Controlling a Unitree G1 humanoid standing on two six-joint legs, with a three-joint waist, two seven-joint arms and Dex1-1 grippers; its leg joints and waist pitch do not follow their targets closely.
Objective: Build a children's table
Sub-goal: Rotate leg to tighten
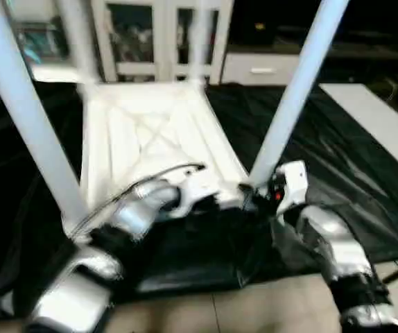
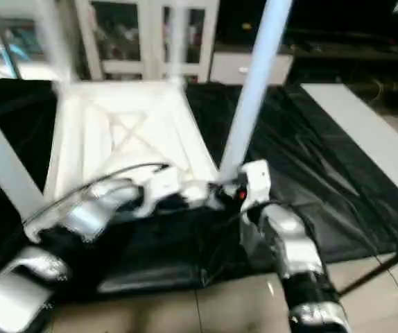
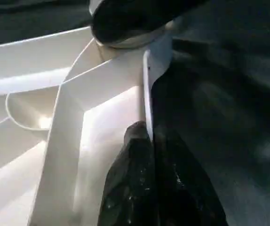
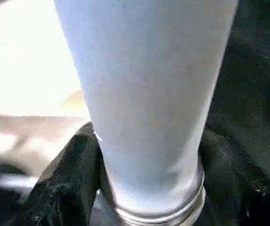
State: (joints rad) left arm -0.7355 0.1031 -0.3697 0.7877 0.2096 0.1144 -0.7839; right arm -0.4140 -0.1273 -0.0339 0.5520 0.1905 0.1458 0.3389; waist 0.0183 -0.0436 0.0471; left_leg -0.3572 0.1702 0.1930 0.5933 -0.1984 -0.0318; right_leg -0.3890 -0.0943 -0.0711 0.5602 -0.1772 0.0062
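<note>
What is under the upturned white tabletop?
The tabletop lies ribbed side up on the black cloth, which spreads around it. Whatever is directly beneath is covered. Four legs stand up from its corners.

Bright indoor light, heavy motion blur

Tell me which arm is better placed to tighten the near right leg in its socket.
Probably the right: its end effector has fingers on both sides of that leg, just above its base. The left end effector is clamped on the tabletop rim, steadying it.
</note>
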